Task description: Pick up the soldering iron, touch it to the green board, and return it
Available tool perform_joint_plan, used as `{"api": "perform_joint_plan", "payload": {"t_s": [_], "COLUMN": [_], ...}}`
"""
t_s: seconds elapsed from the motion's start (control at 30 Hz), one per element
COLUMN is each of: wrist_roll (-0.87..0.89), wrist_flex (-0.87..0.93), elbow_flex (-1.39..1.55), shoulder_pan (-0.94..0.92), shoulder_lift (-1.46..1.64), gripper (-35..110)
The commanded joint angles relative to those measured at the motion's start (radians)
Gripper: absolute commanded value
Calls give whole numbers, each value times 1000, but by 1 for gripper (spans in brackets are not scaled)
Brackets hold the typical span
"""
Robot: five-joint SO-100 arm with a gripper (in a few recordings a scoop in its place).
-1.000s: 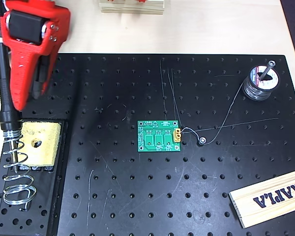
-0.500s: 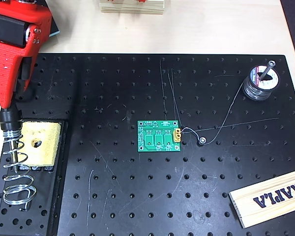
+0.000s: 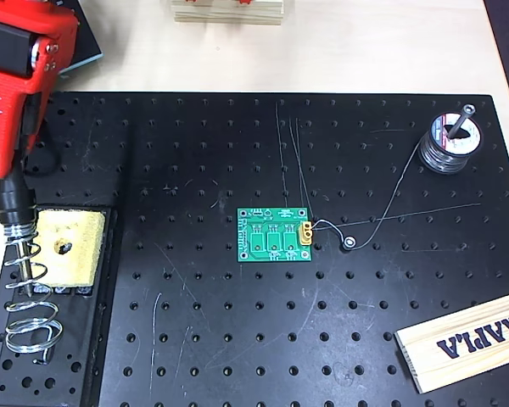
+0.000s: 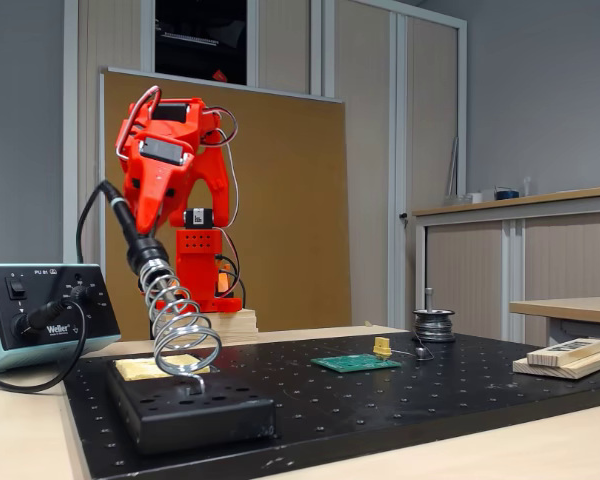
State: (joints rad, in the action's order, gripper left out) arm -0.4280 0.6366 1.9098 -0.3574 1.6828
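Resting in the coiled stand (image 4: 180,330), the soldering iron (image 4: 138,243) presents its handle to the gripper (image 4: 145,218); jaw state indiscernible.

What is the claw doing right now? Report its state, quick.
Claw: over the handle of the soldering iron, which sits in the spring stand; cannot tell whether it is open or closed on it.

Pale wooden table (image 3: 365,51) underneath it all, and a big black perforated plate (image 3: 237,339) covers most of it. On the plate: the green board (image 3: 275,235) near the middle, a solder spool (image 3: 451,142) far right, a KAPLA plank (image 3: 462,341) at the lower right, the black stand base (image 4: 190,405) at left. Off the plate, a Weller station (image 4: 40,310) sits on the tabletop.
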Motion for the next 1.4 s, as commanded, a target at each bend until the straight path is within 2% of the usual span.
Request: {"api": "perform_joint_plan", "payload": {"t_s": [0.0,0.23,0.43,0.67,0.93,1.13,1.37], "wrist_roll": [-9,3,-9,-5,-3,12,17], "wrist_flex": [18,18,20,20,23,14,58], "elbow_flex": [-51,-104,-146,-167,-164,-161,-137], "shoulder_pan": [-12,2,5,5,8,3,-2], "shoulder_lift": [8,-38,-91,-115,-115,-112,-67], "gripper": [7,0,10,14,12,0,0]}}
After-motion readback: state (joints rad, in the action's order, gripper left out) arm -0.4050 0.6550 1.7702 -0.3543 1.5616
